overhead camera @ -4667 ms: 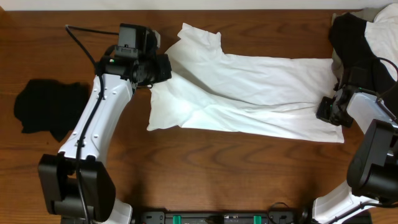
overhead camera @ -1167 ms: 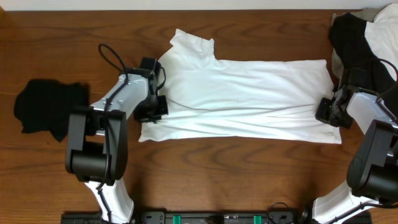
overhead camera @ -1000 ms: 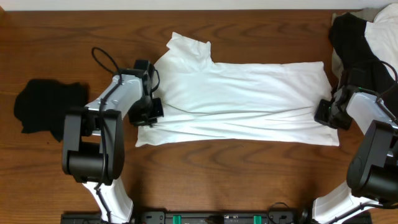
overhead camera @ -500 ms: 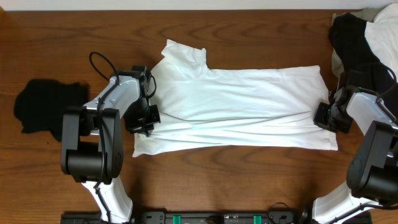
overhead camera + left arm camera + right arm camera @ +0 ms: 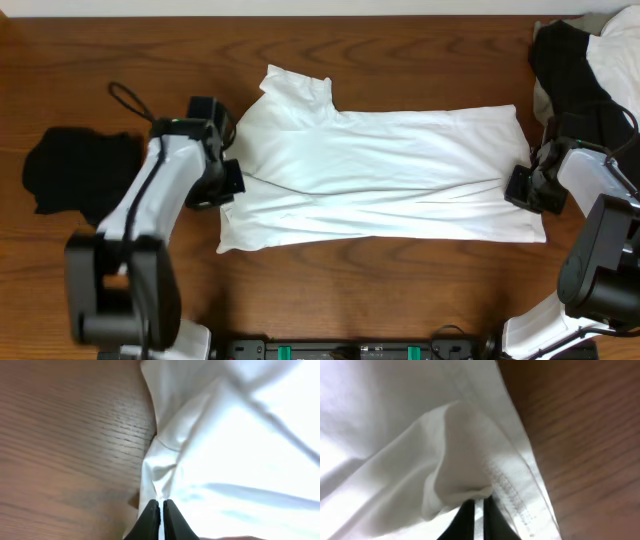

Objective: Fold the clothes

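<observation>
The white T-shirt [image 5: 390, 170] lies spread flat on the wooden worktop [image 5: 400, 290] and extends lengthwise between the two grippers, with shallow creases running along it. The left gripper [image 5: 229, 183] sits at one end of the cloth, with the sleeve and collar area just beyond it on the far side and a rounded corner of the shirt just nearer than it. In the left wrist view its fingers [image 5: 150, 521] are pressed together with only a thin white sliver between them, empty above the shirt's edge; bare wood lies to one side of the gripper and white cloth fills the other. The right gripper [image 5: 522, 188] is at the opposite end, on the hem. The right wrist view shows its fingers [image 5: 466, 522] closed on a raised fold of the fabric right beside the stitched hem, with wood past the hem. A small black garment [image 5: 68, 175] lies flat on the worktop well outward of the left gripper, apart from the shirt. A heap of black and pale cloth [image 5: 575, 55] sits beyond the right gripper at the far corner, near the shirt's end.
</observation>
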{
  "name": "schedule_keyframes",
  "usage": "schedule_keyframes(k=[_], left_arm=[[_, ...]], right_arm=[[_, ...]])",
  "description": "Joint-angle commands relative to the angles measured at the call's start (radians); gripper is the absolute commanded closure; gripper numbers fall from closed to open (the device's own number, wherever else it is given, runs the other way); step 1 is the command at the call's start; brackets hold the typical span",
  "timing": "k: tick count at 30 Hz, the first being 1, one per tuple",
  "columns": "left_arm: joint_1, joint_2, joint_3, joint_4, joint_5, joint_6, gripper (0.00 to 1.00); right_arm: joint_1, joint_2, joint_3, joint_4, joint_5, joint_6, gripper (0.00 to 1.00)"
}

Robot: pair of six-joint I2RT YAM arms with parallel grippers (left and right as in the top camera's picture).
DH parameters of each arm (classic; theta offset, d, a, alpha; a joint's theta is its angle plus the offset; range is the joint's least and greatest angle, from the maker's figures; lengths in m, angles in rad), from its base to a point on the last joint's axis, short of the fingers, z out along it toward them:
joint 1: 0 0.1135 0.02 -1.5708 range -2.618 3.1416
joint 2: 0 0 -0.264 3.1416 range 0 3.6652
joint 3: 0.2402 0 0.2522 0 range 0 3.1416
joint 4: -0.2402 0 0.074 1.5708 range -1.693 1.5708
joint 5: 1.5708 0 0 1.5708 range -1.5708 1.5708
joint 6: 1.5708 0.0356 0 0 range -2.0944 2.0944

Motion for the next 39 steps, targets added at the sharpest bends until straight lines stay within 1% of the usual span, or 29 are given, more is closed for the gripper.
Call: schedule_keyframes(k=[1, 2, 3, 4, 5, 7, 9, 14, 16, 20, 22, 25, 30, 34, 39], left_arm=[[0.002, -0.104, 0.003, 0.011, -0.026, 0.007, 0.87], [0.002, -0.134, 0.003, 0.021, -0.026, 0.01, 0.83], [0.002, -0.161, 0.003, 0.036, -0.026, 0.01, 0.64], [0.002, -0.191, 0.003, 0.056, -0.026, 0.01, 0.53], [0.002, -0.212, 0.003, 0.076, -0.026, 0.01, 0.48], [0.002, -0.25, 0.003, 0.125, -0.021, 0.016, 0.41], [0.002, -0.27, 0.003, 0.179, 0.007, 0.044, 0.41], [0.002, -0.247, 0.003, 0.377, 0.114, 0.09, 0.41], [0.002, -0.212, 0.003, 0.48, 0.117, 0.118, 0.43], [0.002, -0.116, 0.008, 0.652, 0.118, 0.184, 0.43], [0.002, -0.056, 0.023, 0.697, 0.124, 0.213, 0.42], [0.002, 0.045, 0.054, 0.742, 0.163, 0.261, 0.39], [0.002, 0.18, 0.074, 0.832, 0.163, 0.277, 0.36], [0.003, 0.249, 0.075, 0.919, 0.162, 0.28, 0.35], [0.003, 0.326, 0.075, 0.978, 0.162, 0.285, 0.32]], right_arm=[[-0.005, -0.043, 0.039, -0.036, 0.018, 0.007, 0.9], [-0.005, -0.062, 0.058, -0.051, 0.018, 0.007, 0.88], [-0.005, -0.089, 0.08, -0.07, 0.018, 0.007, 0.86], [-0.005, -0.114, 0.099, -0.082, 0.017, 0.007, 0.81], [-0.005, -0.143, 0.118, -0.094, 0.015, 0.007, 0.77], [-0.005, -0.196, 0.146, -0.108, 0.014, 0.007, 0.63], [-0.005, -0.249, 0.164, -0.112, 0.014, 0.006, 0.54], [-0.005, -0.366, 0.171, -0.124, -0.032, -0.021, 0.57], [-0.005, -0.391, 0.171, -0.143, -0.05, -0.024, 0.59], [-0.005, -0.4, 0.17, -0.189, -0.054, -0.024, 0.6], [-0.005, -0.4, 0.17, -0.206, -0.054, -0.024, 0.61], [-0.005, -0.4, 0.17, -0.213, -0.054, -0.024, 0.61], [-0.005, -0.4, 0.17, -0.224, -0.053, -0.024, 0.61], [-0.005, -0.4, 0.17, -0.232, -0.053, -0.028, 0.61], [-0.005, -0.4, 0.17, -0.236, -0.053, -0.028, 0.61]])
